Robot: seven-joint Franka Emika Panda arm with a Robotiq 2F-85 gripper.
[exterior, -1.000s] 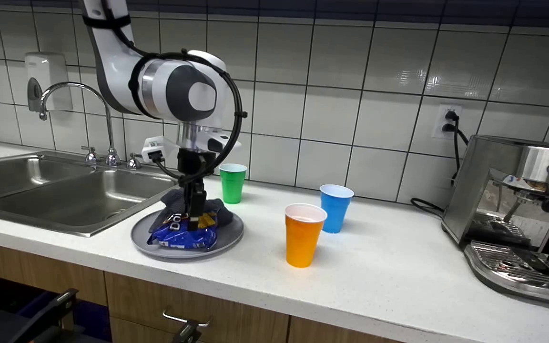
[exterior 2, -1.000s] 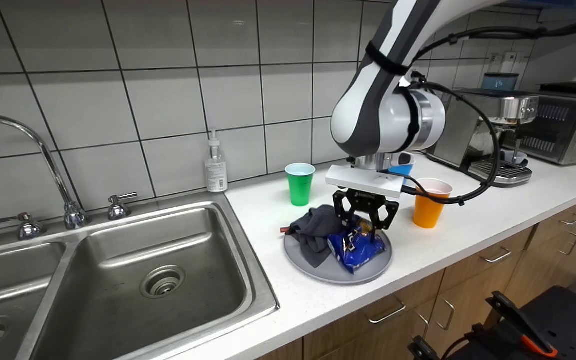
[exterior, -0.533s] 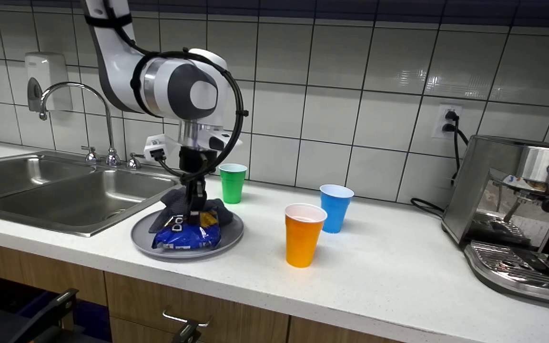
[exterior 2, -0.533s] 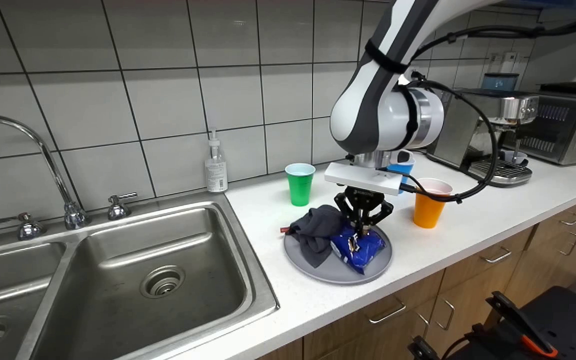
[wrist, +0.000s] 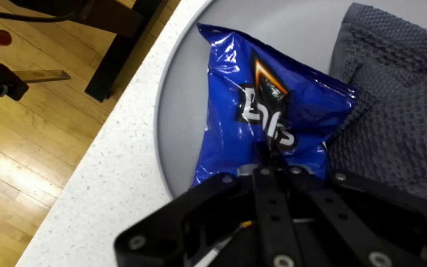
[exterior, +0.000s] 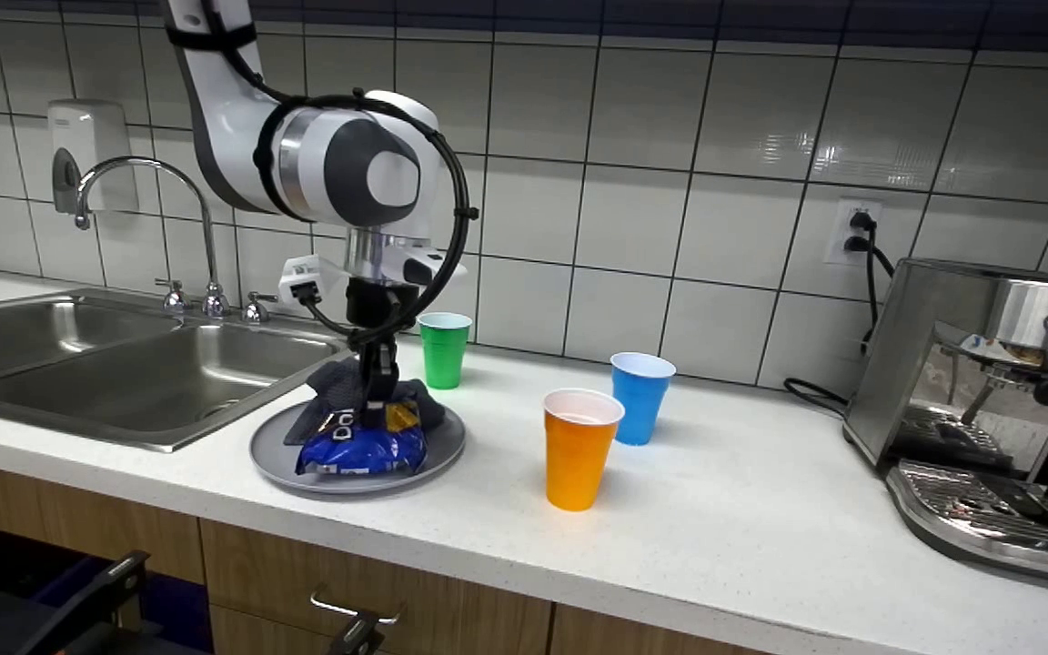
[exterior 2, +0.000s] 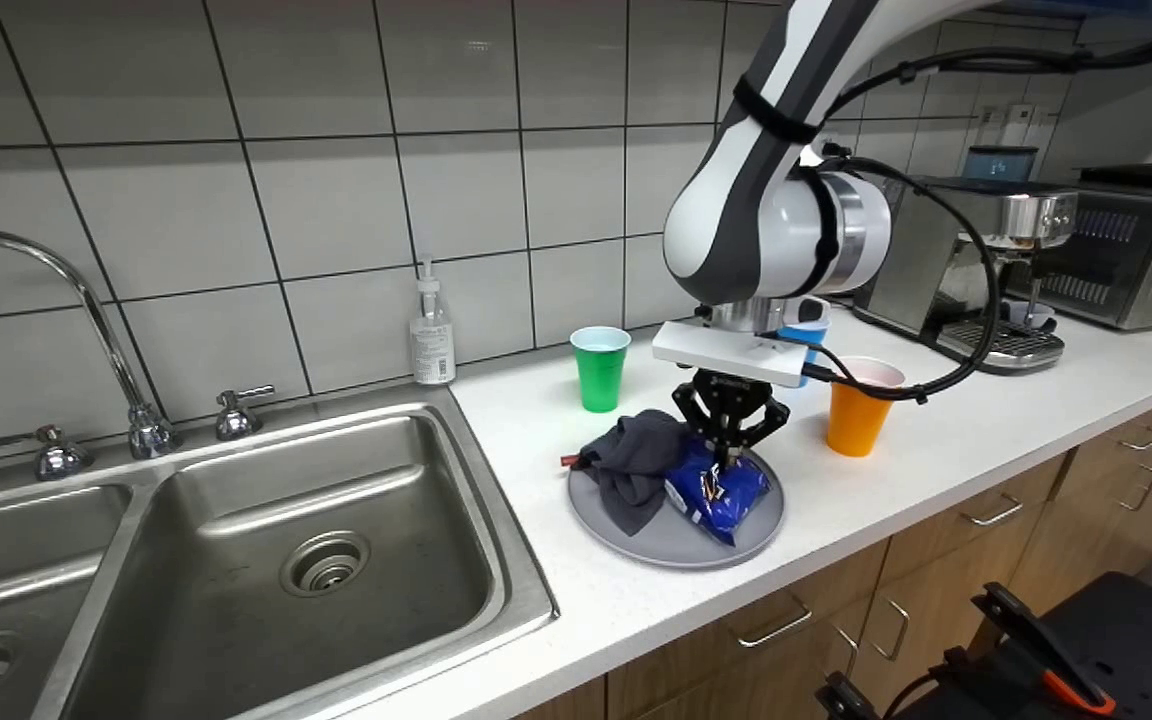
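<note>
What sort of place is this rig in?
A kitchen, possibly an office break room; the frames don't settle home or workplace. It shows in the double sink, the espresso machine and what looks like a microwave.

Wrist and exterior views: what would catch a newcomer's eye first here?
Probably the shiny blue snack bag on the gray plate, creased where the shut gripper pinches it, with a dark cloth beside it. Then the bright orange cup on the white counter, right of the plate in both exterior views.
</note>
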